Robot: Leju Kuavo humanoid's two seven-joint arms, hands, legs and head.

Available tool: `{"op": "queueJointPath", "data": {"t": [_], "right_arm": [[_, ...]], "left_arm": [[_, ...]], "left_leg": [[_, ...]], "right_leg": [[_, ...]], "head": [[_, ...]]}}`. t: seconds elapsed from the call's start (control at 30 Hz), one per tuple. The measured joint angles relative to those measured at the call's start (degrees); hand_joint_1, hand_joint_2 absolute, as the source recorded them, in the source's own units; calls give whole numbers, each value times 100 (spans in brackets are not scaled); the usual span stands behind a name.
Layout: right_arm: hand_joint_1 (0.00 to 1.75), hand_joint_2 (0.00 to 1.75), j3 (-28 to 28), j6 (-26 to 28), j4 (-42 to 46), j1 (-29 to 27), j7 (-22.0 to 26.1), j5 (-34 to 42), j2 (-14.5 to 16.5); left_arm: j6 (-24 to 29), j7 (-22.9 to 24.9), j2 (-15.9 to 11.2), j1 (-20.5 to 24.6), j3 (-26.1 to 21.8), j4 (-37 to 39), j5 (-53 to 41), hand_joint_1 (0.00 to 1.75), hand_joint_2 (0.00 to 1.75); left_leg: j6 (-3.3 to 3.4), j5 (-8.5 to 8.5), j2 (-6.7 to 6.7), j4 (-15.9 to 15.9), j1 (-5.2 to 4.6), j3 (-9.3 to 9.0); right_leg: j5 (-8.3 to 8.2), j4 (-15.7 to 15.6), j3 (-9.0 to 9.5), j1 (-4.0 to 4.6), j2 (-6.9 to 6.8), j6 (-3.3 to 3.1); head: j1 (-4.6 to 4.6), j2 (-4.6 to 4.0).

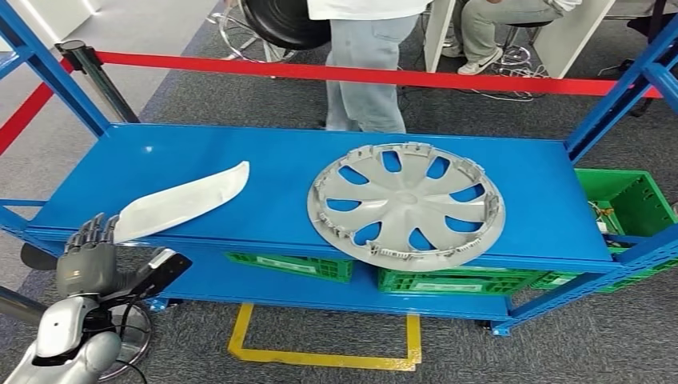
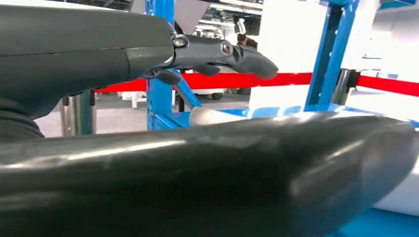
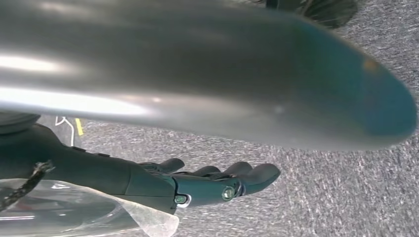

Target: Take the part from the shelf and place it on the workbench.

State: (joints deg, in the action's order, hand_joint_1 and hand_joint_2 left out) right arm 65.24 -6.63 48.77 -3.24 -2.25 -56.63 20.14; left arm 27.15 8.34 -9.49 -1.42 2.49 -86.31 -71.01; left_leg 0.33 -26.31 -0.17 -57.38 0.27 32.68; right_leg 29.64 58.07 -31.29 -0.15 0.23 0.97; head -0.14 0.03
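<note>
A long, curved white part (image 1: 182,200) lies on the blue shelf top (image 1: 264,160) at its left front, one end jutting over the edge. My left hand (image 1: 86,256) is just below and in front of that end, fingers (image 2: 222,52) stretched out and apart from the thumb, gripping nothing. The left wrist view has the white part (image 2: 402,195) just beyond the thumb. A grey wheel cover (image 1: 406,205) lies flat on the shelf's middle right. My right hand (image 3: 197,187) hangs over grey carpet with its fingers extended and nothing in them.
A person in jeans (image 1: 364,88) stands behind the shelf, past a red barrier tape (image 1: 480,80). Green crates (image 1: 448,280) sit on the lower level, and another (image 1: 632,200) to the right. Blue uprights (image 1: 616,100) flank the shelf. A yellow floor marking (image 1: 320,358) lies in front.
</note>
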Motion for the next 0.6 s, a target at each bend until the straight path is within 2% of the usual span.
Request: {"op": "queueJointPath", "data": {"t": [0.07,0.13,0.17,0.2,0.23,0.3,0.33,0.37,0.4,0.43,0.53,0.6], "right_arm": [[0,0,1,2,3,7,1,0,1],[0,0,3,1,1,6,1,0,1],[0,0,5,0,-2,1,0,0,1],[0,0,9,-1,-4,-8,-1,0,1],[0,0,14,-1,-5,-16,-1,0,1],[0,0,21,-2,-5,-21,-1,0,1],[0,0,22,-3,-5,-15,-1,0,1],[0,0,22,-5,-5,-8,-1,-1,1],[0,0,23,-6,-5,-4,-1,-1,1],[0,0,23,-8,-5,-5,-1,-2,3],[0,0,26,-8,-5,-21,-1,-5,10],[0,0,26,-8,-5,-19,-1,-8,10]], "left_arm": [[0,0,3,8,0,-3,-2,0,0],[-1,1,6,9,1,-4,-3,0,0],[-1,1,8,4,2,-4,-5,0,0],[-2,2,10,0,2,-4,-10,0,0],[-4,7,13,-2,2,-4,-18,0,0],[-8,17,15,-4,2,-4,-41,0,0],[-9,23,16,-1,2,-6,-50,0,0],[-11,27,18,2,2,-9,-56,0,0],[-12,31,20,6,3,-12,-58,0,0],[-13,34,24,9,4,-15,-59,0,0],[-13,40,29,13,5,-19,-59,0,0],[-8,41,31,17,5,-20,-58,0,0]], "left_leg": [[49,1,5,57,31,-53],[81,-24,12,61,27,-66],[90,-35,13,60,25,-73],[92,-48,12,59,25,-86],[85,-64,8,58,26,-109],[50,-114,1,57,30,-176],[19,-142,-1,47,19,-201],[-11,-161,-2,41,8,-215],[-37,-173,-2,38,-3,-219],[-33,-179,-3,29,-12,-218],[54,-175,1,38,-12,-233],[70,-171,3,68,-10,-247]], "right_leg": [[207,382,-199,-5,-3,51],[500,1146,-626,-19,-5,87],[566,1451,-822,-25,-5,103],[529,1577,-932,-29,-5,114],[373,1463,-921,-36,-6,119],[-77,740,-623,-55,-14,115],[-221,375,-438,-57,-15,102],[-291,136,-313,-58,-14,80],[-289,30,-250,-57,-9,53],[-282,1,-227,-55,-2,31],[-288,-6,-234,-53,14,4],[-273,-5,-232,-41,21,-21]], "head": [[40,0],[69,-1],[68,-1],[69,-1],[70,-1],[72,-1],[72,-1],[66,-1],[60,-1],[55,-1],[42,-1],[41,-1]]}}
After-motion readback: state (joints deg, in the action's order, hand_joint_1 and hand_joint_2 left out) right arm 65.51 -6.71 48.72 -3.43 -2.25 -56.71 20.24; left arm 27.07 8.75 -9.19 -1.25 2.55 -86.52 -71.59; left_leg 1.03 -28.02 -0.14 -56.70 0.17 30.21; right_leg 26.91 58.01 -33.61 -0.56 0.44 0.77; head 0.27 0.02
